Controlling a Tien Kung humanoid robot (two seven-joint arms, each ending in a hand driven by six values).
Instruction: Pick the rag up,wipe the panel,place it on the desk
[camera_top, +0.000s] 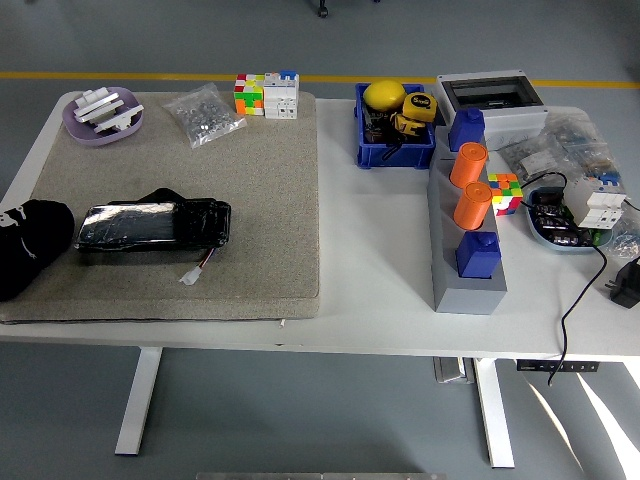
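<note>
At table's left edge, left robot hand state unclear; black shape, rag or hand unclear, beside black panel (152, 225), no legible writing

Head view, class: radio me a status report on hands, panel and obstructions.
Left hand state unclear at the left. Right hand out of view. Black shape at mat's left edge, next to panel, can't tell if rag or hand. Unclear if anything is between left hand and panel.

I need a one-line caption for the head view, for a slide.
An unclear black shape sits at the mat's left edge beside a black wrapped pack; a blue bin and orange cups stand to the right.
</note>
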